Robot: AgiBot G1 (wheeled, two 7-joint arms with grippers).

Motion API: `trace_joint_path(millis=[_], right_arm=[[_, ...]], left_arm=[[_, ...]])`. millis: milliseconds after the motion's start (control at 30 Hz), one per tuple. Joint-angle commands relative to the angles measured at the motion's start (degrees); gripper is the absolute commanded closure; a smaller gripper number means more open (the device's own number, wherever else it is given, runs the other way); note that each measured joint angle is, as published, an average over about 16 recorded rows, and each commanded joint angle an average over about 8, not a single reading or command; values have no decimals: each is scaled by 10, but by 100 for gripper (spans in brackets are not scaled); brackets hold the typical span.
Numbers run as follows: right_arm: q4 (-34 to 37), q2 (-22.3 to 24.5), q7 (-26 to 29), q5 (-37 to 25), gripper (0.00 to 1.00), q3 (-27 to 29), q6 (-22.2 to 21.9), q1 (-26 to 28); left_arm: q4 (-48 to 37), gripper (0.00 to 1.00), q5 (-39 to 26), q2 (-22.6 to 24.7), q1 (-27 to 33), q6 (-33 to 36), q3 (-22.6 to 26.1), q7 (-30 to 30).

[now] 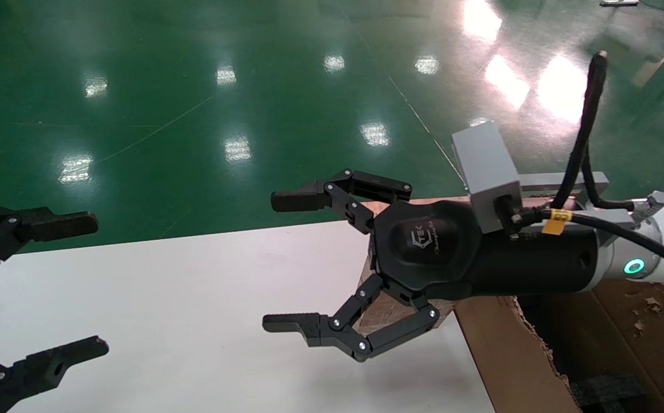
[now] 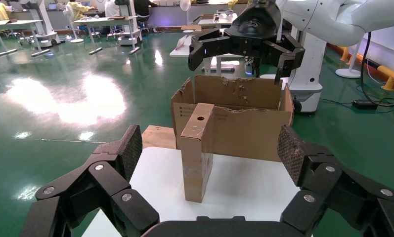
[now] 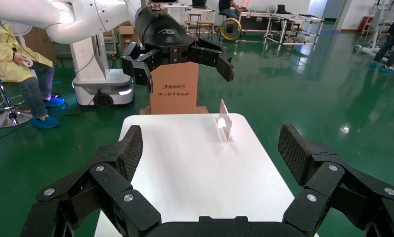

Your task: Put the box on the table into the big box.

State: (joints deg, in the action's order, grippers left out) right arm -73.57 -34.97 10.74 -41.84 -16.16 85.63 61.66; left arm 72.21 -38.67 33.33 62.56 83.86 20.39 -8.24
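Observation:
The small brown box stands upright on the white table, its round hole facing up, just in front of the big torn carton. In the head view only a brown sliver of the box shows behind my right gripper, which hovers open and empty above the box, by the carton. It also shows in the left wrist view. My left gripper is open and empty at the table's left end, facing the box from a distance.
Black foam lies inside the carton. A reddish wooden board sits beside the carton. A small clear stand is on the table's far side. A printed brown carton stands beyond the table. Green floor surrounds it.

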Motion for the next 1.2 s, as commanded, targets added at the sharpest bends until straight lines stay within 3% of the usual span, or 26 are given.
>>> trace_joint_path(millis=[33,600,900,1200], right_arm=[[0,0,0,0,0,0,0,0],[1,8,1,-9,0,-2,4,3],[36,57,0,-80,0,-31,43,43],[111,101,-48,-147,0,-104,53,113]], left_arm=[[0,0,0,0,0,0,0,0],[0,0,0,0,0,0,0,0],[0,0,0,0,0,0,0,0],[0,0,0,0,0,0,0,0]])
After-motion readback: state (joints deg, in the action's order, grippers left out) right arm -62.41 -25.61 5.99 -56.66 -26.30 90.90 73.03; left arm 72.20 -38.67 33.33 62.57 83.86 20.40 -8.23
